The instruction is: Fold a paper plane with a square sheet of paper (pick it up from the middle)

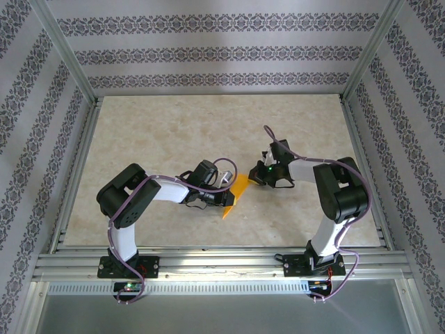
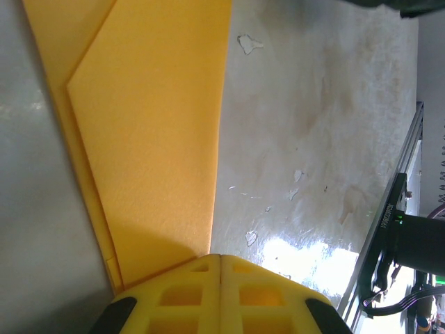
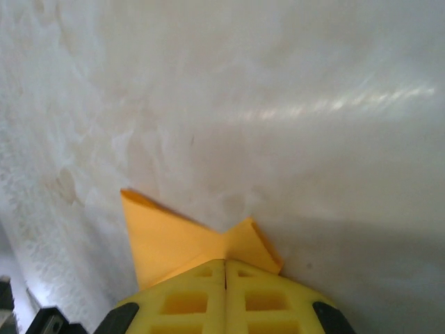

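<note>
Nothing can be read for certain. A thin line of white print runs up a black bracket [image 2: 393,203] at the right edge of the left wrist view, but its characters are too small to make out.

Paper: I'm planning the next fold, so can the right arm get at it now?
Likely yes: the right gripper looks shut on the paper, with nothing in between; the left gripper grips it too.

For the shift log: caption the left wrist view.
Left gripper, jaws shut on folded orange paper over the pale table.
</note>
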You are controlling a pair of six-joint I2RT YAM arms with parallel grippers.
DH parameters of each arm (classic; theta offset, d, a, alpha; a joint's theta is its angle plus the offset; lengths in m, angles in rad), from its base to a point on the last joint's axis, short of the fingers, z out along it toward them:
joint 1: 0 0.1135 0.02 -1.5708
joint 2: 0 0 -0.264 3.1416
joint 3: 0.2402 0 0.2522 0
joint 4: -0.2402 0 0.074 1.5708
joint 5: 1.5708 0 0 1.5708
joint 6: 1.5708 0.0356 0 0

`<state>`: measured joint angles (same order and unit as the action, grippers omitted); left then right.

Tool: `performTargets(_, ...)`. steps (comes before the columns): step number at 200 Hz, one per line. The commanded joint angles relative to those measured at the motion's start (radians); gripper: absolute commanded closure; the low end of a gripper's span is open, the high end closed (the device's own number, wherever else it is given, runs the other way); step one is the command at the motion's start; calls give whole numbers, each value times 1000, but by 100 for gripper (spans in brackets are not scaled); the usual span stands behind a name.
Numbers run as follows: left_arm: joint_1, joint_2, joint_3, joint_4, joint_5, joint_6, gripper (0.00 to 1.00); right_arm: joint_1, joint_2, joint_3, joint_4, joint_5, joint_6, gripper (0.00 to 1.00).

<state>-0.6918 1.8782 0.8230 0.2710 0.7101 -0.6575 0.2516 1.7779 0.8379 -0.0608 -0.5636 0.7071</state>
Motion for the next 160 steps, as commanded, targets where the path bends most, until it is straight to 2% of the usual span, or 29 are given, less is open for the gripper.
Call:
performTargets(1,5,38,-64,-179,-47,28,100,-36,25,28,-40,171,-20,99)
performTargets(35,5,38,-64,-178,-47,28,100,-49,13,45,-46,155,-34,99)
performTargets(69,5,33,-65,-174,-45,25,100,-40,-128,13,-27,160,-31,97)
performTargets(87,5,30,-63,-176,-46,25,100,-30,-193,-19,20,76,-34,97)
performTargets(104,5,24,-60,-179,-47,22,100,1,-232,-52,42,57,-11,97)
performTargets(126,3,24,-53,-184,-46,23,100,78,-200,-60,66,-21,0,98)
performTargets(160,5,22,-43,-187,-45,25,100,171,-116,-67,97,6,30,100)
